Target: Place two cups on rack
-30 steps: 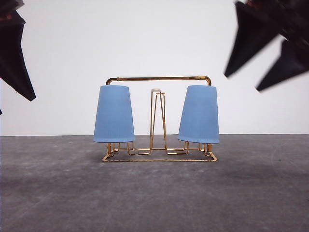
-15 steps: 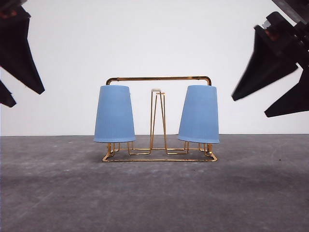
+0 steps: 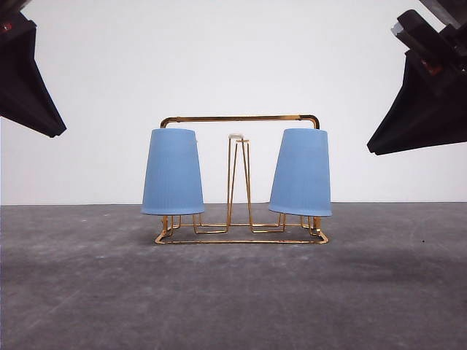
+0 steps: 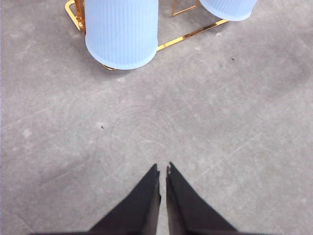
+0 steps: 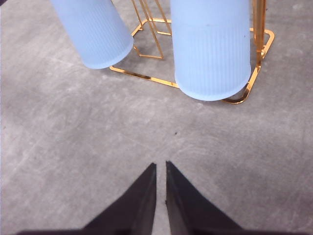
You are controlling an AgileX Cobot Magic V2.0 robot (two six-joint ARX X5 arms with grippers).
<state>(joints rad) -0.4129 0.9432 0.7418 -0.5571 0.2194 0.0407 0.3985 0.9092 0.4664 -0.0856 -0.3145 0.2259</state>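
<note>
The gold wire rack (image 3: 241,119) stands mid-table with two light-blue ribbed cups upside down on its prongs: the left cup (image 3: 172,172) (image 4: 122,32) (image 5: 91,30) and the right cup (image 3: 301,172) (image 5: 211,46) (image 4: 229,8). A bare white-tipped prong (image 3: 236,137) rises between them. My left gripper (image 4: 162,169) hangs shut over bare tabletop in front of the rack, holding nothing; in the front view it (image 3: 28,80) is raised at the upper left. My right gripper (image 5: 160,166) is likewise shut and empty, raised at the upper right (image 3: 423,95).
The grey tabletop (image 3: 233,292) stretches wide in front of and beside the rack. A plain white wall (image 3: 233,58) stands behind it.
Both arms have shifted at the picture's upper corners; the right gripper's fingers, earlier spread, have come together. Cups and rack have not moved.
</note>
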